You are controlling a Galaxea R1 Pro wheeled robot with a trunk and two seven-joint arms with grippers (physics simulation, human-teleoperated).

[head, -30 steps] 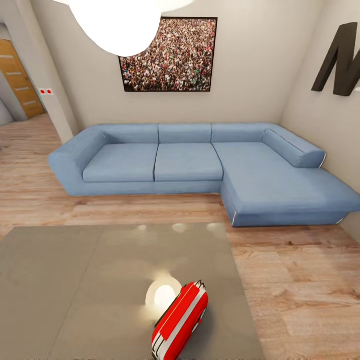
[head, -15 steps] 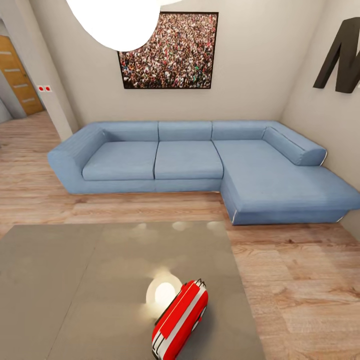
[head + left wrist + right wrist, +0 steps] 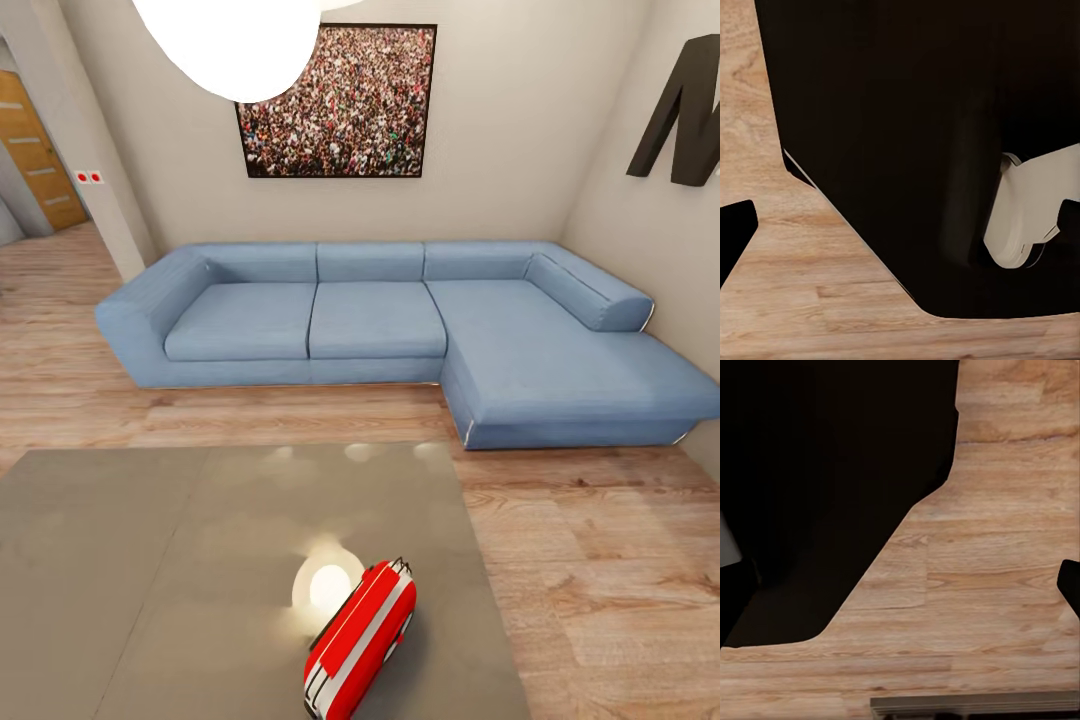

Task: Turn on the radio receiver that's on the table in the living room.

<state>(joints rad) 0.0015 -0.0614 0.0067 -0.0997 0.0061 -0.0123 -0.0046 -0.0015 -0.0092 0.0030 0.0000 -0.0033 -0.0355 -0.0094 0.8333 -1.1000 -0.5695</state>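
Radio receiver [image 3: 360, 640] sits on the table [image 3: 150, 560], close to the near right corner. It is bright red with a white band, and a thin wire handle sticks up at its far end. It lies at a slant. Just beside it, on the shiny grey top, there is a round bright spot of light.

Past the table is the light wood floor [image 3: 590, 560]. Then comes the big blue sofa [image 3: 400, 330], shaped like an L, against the beige wall. Above the sofa hangs a crowd photo [image 3: 337, 102]. A big white lamp [image 3: 235, 45] hangs at the top. A dark letter [image 3: 685, 115] is on the right wall. A wooden door [image 3: 35, 160] is far off to the left.

The wrist views show wood floor [image 3: 997, 555] and big dark shapes. I cannot tell if either claw is wide or narrow.
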